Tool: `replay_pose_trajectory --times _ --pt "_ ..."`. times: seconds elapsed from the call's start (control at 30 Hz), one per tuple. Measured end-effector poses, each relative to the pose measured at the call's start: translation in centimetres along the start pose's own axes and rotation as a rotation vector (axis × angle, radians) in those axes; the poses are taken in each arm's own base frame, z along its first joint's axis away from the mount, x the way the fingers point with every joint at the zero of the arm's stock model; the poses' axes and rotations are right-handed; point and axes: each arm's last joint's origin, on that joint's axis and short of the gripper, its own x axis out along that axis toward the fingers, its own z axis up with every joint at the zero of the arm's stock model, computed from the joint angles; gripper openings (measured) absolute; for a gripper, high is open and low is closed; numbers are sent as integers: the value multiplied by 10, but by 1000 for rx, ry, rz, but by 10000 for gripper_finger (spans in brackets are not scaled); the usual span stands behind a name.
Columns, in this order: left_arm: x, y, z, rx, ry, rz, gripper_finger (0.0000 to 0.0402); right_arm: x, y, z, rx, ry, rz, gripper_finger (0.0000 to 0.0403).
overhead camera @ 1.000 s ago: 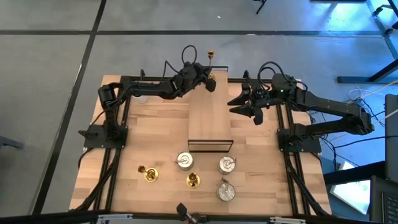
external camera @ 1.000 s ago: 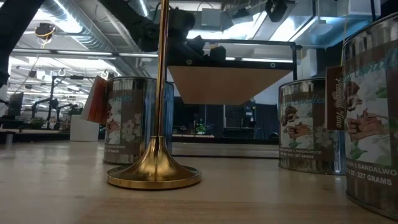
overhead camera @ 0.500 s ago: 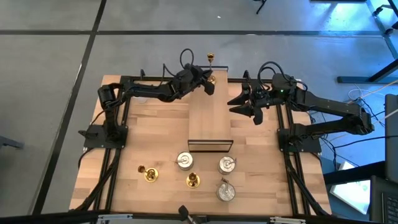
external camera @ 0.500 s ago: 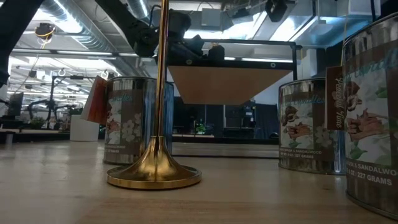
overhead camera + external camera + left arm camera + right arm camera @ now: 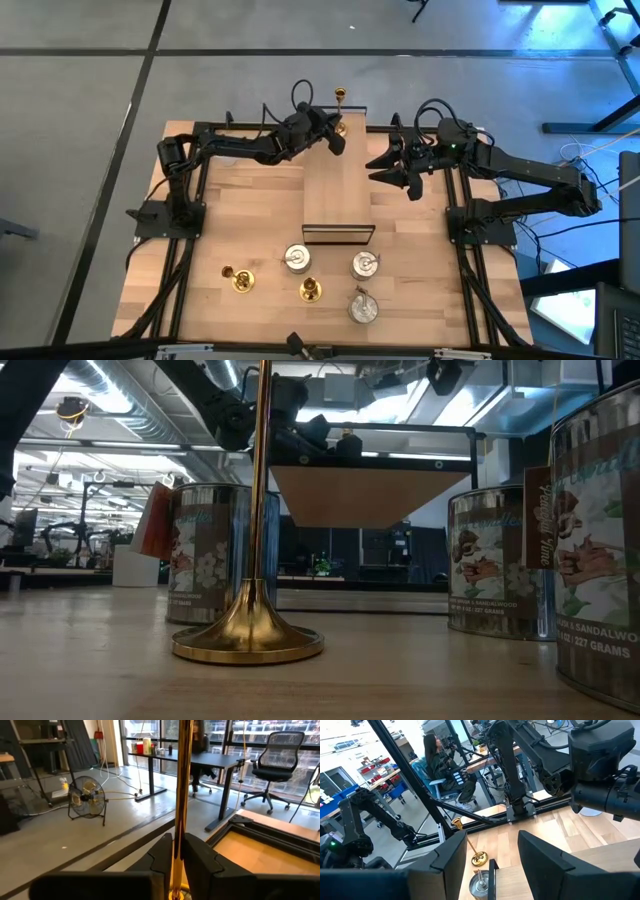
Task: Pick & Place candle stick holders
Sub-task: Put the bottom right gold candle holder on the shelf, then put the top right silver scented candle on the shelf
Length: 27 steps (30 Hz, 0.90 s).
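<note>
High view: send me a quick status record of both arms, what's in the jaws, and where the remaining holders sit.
left gripper: at the table's far edge, jaws shut on the stem of a brass candlestick, which is upright
right gripper: jaws open and empty, right of the raised wooden board
brass holders on table: two, near-left and near-centre
silver candle tins on table: three, near-centre to near-right
</note>
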Motion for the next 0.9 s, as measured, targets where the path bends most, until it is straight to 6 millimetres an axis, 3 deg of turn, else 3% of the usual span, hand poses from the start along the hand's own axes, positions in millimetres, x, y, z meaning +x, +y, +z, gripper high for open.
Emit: replay_pose_trajectory --times 0.63,0.9 --pt "0 -1 1 -93 7 -26 121 0 0 0 0 0 -1 179" --pt "-12 3 24 -114 -21 -9 135 0 0 0 -4 2 -1 179"
